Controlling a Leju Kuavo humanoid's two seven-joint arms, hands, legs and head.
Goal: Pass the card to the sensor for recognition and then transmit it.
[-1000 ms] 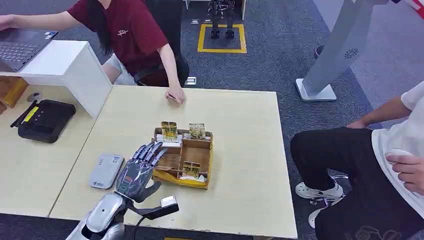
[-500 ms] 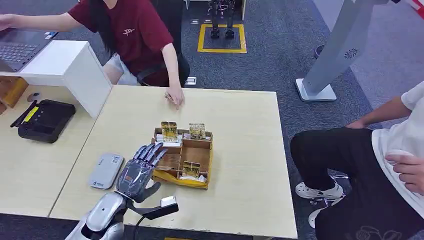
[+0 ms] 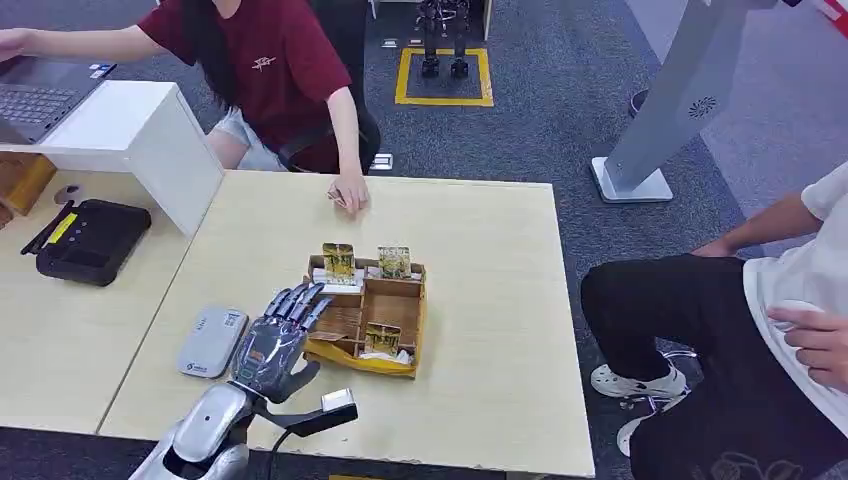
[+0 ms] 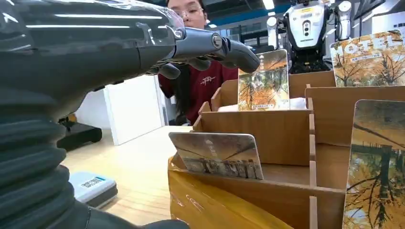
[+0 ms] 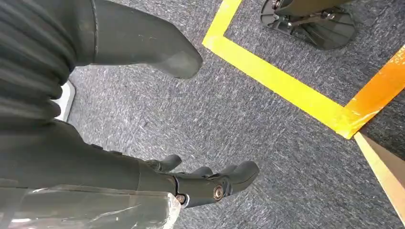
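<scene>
A wooden card box stands mid-table with cards upright in its slots: one at the back left, one at the back right, one at the front. My left hand hovers at the box's left side, fingers spread and extended toward it, holding nothing. In the left wrist view the fingers reach over the box above a leaning card. The grey card sensor lies left of the hand. My right hand hangs over the carpet, fingers apart, empty.
A person in a red shirt sits at the far side, one hand resting on the table. Another person sits at the right. A black device and white riser stand at left.
My left hand has barely moved. The person in red has shifted slightly, their hand staying on the far table edge.
</scene>
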